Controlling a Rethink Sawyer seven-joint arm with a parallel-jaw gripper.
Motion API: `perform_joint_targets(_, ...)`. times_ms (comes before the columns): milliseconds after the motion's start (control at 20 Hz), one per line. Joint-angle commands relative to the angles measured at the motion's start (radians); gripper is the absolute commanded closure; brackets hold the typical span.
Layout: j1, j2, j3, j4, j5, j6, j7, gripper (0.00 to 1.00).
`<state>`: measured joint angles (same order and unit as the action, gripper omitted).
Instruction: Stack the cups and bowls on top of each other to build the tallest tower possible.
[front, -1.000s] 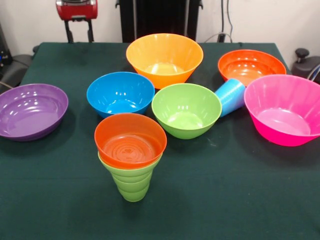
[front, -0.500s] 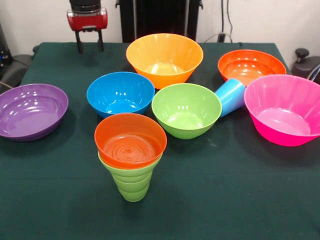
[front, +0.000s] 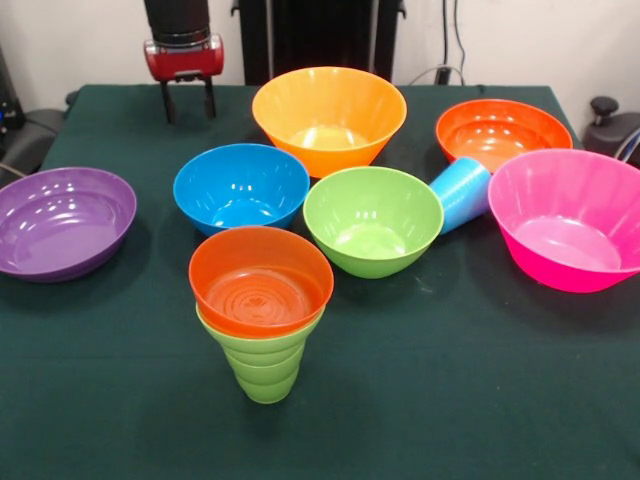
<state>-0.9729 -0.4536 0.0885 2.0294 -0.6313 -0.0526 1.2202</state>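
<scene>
A small orange bowl (front: 261, 279) sits on top of the upright lime green cup (front: 265, 369) near the table's front. Behind it stand a blue bowl (front: 241, 186) and a green bowl (front: 372, 219). The light blue cup (front: 462, 192) lies on its side between the green bowl and the pink bowl (front: 568, 218). A large yellow-orange bowl (front: 329, 117) and a wide orange bowl (front: 503, 132) stand at the back. A purple bowl (front: 62, 220) stands at the left. My gripper (front: 188, 103) hangs open and empty above the back left of the table, behind the blue bowl.
The dark green table (front: 450, 380) runs to the picture's front edge. Black equipment (front: 612, 125) stands off the table's right back corner, and more black gear (front: 25, 135) off the left side.
My gripper has come down and moved right, towards the blue bowl. The cups and bowls have not moved.
</scene>
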Motion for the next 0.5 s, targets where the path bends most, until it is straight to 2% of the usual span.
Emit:
perform_joint_targets(50, 0.033, 0.037, 0.068, -0.135, -0.007, -0.029, 0.137, 0.0)
perform_joint_targets(250, 0.02, 0.041, 0.087, -0.162, -0.01, 0.011, 0.114, 0.0)
perform_joint_targets(500, 0.047, 0.01, 0.081, -0.16, 0.023, 0.059, 0.122, 0.0)
